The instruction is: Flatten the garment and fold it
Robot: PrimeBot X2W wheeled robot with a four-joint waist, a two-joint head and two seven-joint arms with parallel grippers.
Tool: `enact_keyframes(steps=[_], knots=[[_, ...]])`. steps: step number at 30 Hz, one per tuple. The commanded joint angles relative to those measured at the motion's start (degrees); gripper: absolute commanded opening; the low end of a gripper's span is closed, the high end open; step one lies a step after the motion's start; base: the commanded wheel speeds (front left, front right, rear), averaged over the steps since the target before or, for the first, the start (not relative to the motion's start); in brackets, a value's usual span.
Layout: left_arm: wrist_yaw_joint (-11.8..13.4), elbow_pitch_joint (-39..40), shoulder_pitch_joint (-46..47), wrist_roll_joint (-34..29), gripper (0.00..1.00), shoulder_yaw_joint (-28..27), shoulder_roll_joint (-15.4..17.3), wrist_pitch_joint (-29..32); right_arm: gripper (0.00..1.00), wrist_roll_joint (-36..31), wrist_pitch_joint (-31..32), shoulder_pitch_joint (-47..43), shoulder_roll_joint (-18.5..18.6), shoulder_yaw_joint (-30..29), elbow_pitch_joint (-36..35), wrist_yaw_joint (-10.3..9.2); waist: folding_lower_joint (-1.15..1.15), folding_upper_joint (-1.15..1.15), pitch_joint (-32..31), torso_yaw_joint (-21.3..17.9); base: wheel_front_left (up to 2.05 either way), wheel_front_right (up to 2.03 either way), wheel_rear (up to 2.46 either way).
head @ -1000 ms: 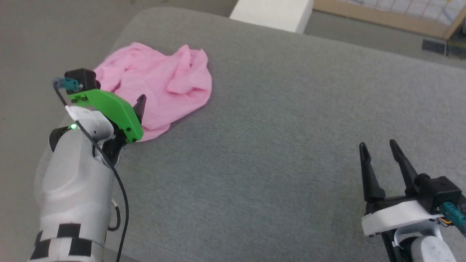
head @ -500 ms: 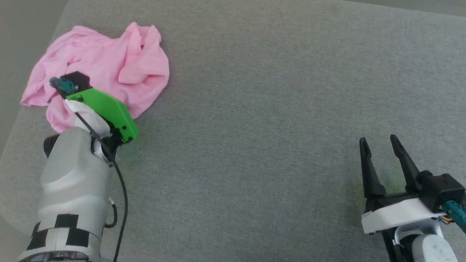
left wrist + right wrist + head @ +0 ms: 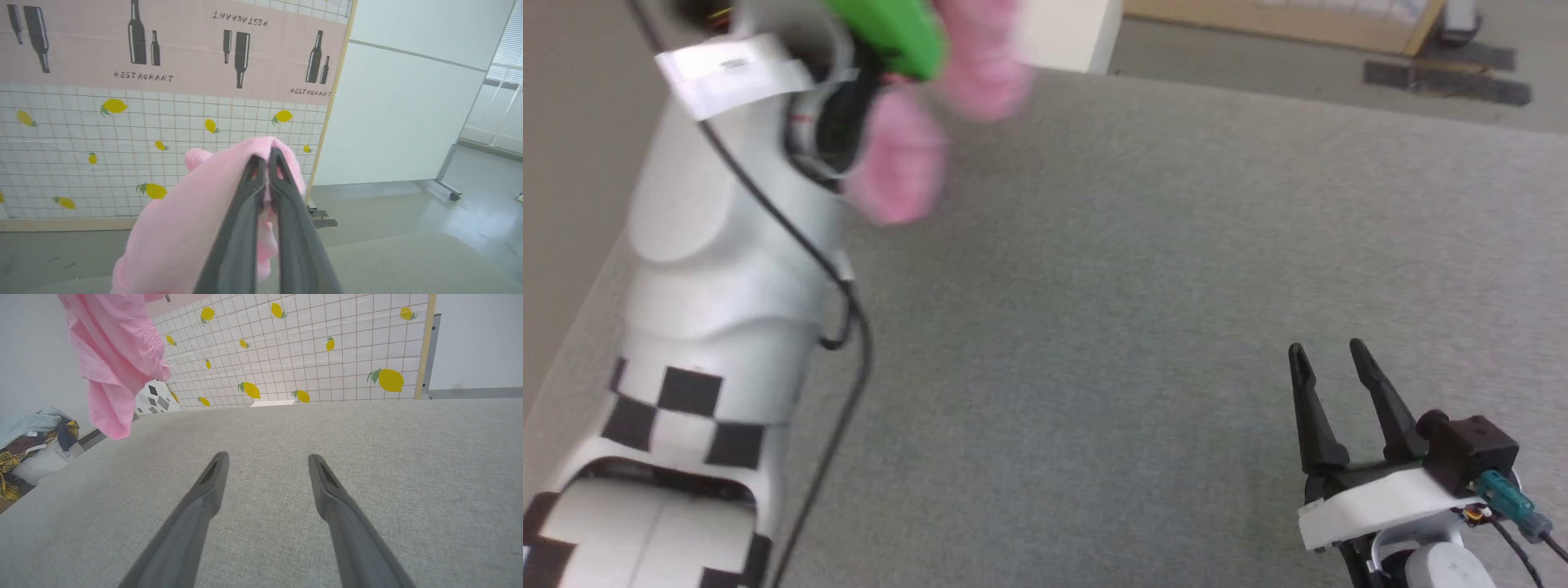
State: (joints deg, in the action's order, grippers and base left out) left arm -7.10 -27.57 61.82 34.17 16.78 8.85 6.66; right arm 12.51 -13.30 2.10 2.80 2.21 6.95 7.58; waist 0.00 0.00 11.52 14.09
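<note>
- Left gripper (image 3: 267, 157) clamped shut on the garment (image 3: 192, 228); cloth drapes over both fingers and hangs below.
- Garment upper left of head view; right gripper (image 3: 1327, 353) lower right, fingers spread, well apart from it.

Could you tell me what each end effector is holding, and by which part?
The left end effector pinches a fold of the garment; the right end effector is open, holding nothing.
</note>
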Motion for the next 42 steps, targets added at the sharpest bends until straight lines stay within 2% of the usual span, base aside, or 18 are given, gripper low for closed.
enact_keyframes(steps=[1, 4, 7, 11, 16, 17, 18, 19, 21, 24, 26, 28, 31, 34, 36, 39, 42], knots=[[-0.4, 2.6, 0.1, 3.4, 0.00, 2.5, -0.4, 1.5, 1.00, 0.6, -0.7, 0.0, 0.1, 0.2, 0.7, -0.09, 0.00, 0.00, -3.4, -3.5, 0.00, 0.00, 0.00], [-0.4, 7.8, -3.2, 9.4, 0.00, 8.7, 0.7, 6.6, 1.00, 1.5, -1.2, -0.7, 0.1, 0.0, 2.0, -0.09, 0.00, 0.00, -4.8, -5.7, 0.00, 0.00, 0.00], [-0.4, 9.3, -8.8, 11.4, 0.00, 14.2, 1.9, 11.4, 1.00, 2.1, -1.5, -1.4, 0.1, -0.7, 2.9, -0.09, 0.00, 0.00, -5.9, -7.6, 0.00, 0.00, 0.00], [-0.1, 5.5, -21.3, 12.8, 0.00, 21.5, 2.7, 18.3, 1.00, 2.8, -1.7, -2.4, 0.1, -0.6, 3.7, -0.09, 0.00, 0.00, -7.2, -11.4, 0.00, 0.00, 0.00], [0.5, 0.7, -31.2, 14.1, 0.00, 27.0, 2.6, 24.0, 1.00, 3.7, -1.7, -2.9, 0.1, -0.9, 3.1, -0.09, 0.00, 0.00, -7.5, -14.1, 0.00, 0.00, 0.00], [0.6, 0.3, -32.8, 15.5, 0.15, 27.1, 2.3, 25.2, 1.00, 3.8, -1.7, -3.2, 0.1, -1.1, 2.9, -0.09, 0.00, 0.00, -7.6, -14.5, 0.00, 0.00, 0.00], [0.8, 0.3, -33.7, 16.5, 0.50, 26.9, 2.2, 25.8, 1.00, 3.8, -1.7, -3.3, 0.1, -1.2, 2.8, -0.09, 0.00, 0.00, -7.6, -14.6, 0.00, 0.00, 0.00], [1.4, 0.6, -34.3, 17.8, 1.00, 26.0, 2.1, 26.3, 1.00, 3.8, -1.7, -3.6, 0.1, -1.6, 2.6, -0.09, 0.00, 0.00, -7.6, -14.6, 0.00, 0.00, 0.00], [2.4, 2.0, -34.2, 19.7, 1.00, 23.8, 2.3, 25.9, 1.00, 3.8, -1.7, -4.0, 0.1, -2.0, 2.4, -0.09, 0.00, 0.00, -7.8, -14.4, 0.00, 0.00, 0.00], [3.6, 5.8, -33.5, 23.4, 1.00, 18.4, 2.3, 23.2, 1.00, 3.4, -1.7, -4.5, 0.1, -2.5, 2.3, -0.09, 0.00, 0.00, -8.4, -14.0, 0.00, 0.00, 0.00], [4.9, 9.0, -33.0, 25.8, 1.00, 13.1, 2.3, 18.9, 1.00, 3.3, -1.7, -4.7, 0.1, -2.7, 2.3, -0.09, 0.00, 0.00, -9.0, -13.6, 0.00, 0.00, 0.00], [6.0, 11.7, -32.9, 25.3, 1.00, 8.7, 3.3, 12.6, 1.00, 3.4, -1.7, -4.6, 0.1, -2.6, 2.3, -0.09, 0.00, 0.00, -9.4, -13.4, 0.00, 0.00, 0.00], [7.0, 13.8, -34.0, 19.3, 1.00, 4.6, 6.3, 0.5, 1.00, 4.0, -1.7, -4.1, 0.1, -2.3, 2.2, -0.09, 0.00, 0.00, -9.8, -13.6, 0.00, 0.00, 0.00], [8.1, 13.5, -37.2, 9.1, 1.00, 4.8, 10.1, -12.0, 1.00, 4.5, -1.7, -3.6, 0.1, -1.9, 2.9, -0.09, 0.00, 0.00, -10.1, -13.7, 0.00, 0.00, 0.00], [9.2, 12.7, -39.8, 4.5, 1.00, 5.4, 11.2, -18.1, 1.00, 4.7, -1.7, -3.3, 0.1, -1.8, 3.8, -0.09, 0.00, 0.00, -10.2, -13.8, 0.00, 0.00, 0.00], [11.0, 12.3, -43.5, 0.2, 1.00, 5.3, 11.3, -21.0, 1.00, 5.2, -0.2, -2.6, 0.1, -2.0, 5.7, -0.09, 0.00, 0.00, -10.2, -13.6, 0.00, 0.00, 0.00], [12.5, 14.1, -47.1, -2.3, 1.00, 3.8, 10.1, -21.6, 1.00, 5.4, 4.0, -0.7, 0.1, -2.1, 7.5, -0.09, 0.00, 0.00, -9.8, -13.3, 0.00, 0.00, 0.00]])
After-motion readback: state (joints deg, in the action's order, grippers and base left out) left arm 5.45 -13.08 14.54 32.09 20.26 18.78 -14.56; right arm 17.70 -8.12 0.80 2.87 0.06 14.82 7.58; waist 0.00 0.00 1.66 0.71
